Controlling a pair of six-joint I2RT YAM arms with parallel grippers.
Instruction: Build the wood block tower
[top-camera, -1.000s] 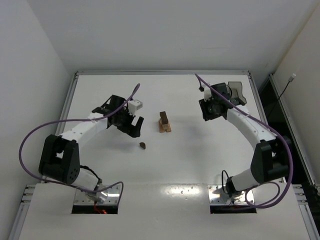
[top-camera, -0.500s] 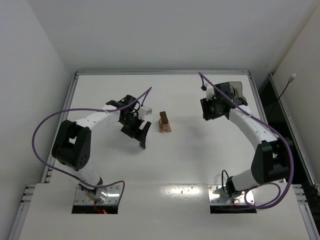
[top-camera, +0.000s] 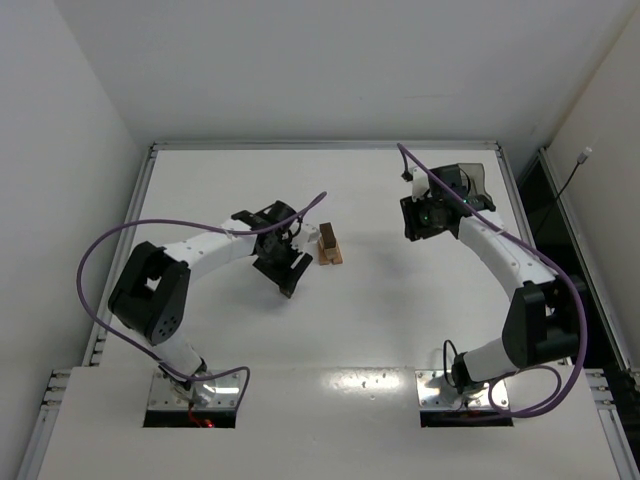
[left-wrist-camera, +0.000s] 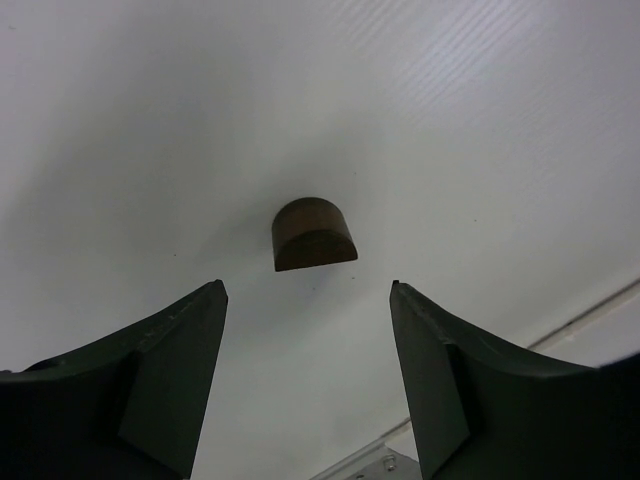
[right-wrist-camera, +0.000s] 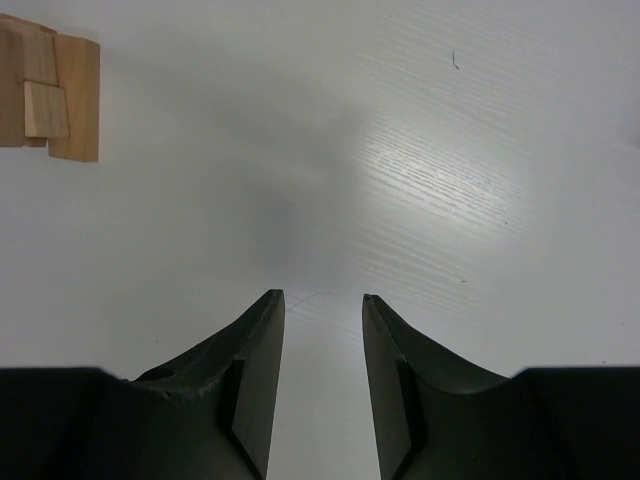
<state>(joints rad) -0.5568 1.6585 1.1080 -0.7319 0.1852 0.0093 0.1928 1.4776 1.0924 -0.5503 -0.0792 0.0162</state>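
Observation:
The tower (top-camera: 330, 248) stands mid-table, tan wood blocks with a dark brown piece on top. In the right wrist view the tower (right-wrist-camera: 45, 95) shows as tan blocks at the top left. A loose dark brown half-round block (left-wrist-camera: 313, 233) lies on the white table just ahead of my left gripper (left-wrist-camera: 306, 288). Its jaws are open with nothing between them. From above, my left gripper (top-camera: 289, 278) hangs just left of the tower and partly hides that block. My right gripper (top-camera: 415, 228) hovers to the tower's right. In its own view the right gripper (right-wrist-camera: 321, 297) is open and empty above bare table.
A grey translucent tray (top-camera: 472, 185) sits at the back right, behind the right wrist. The left arm's purple cable (top-camera: 100, 250) loops wide on the left. Raised table rims (top-camera: 320, 146) run along the back and sides.
My left gripper has swung right and towards the near edge, over the loose dark brown block, and its jaws have narrowed. The right arm has hardly moved.

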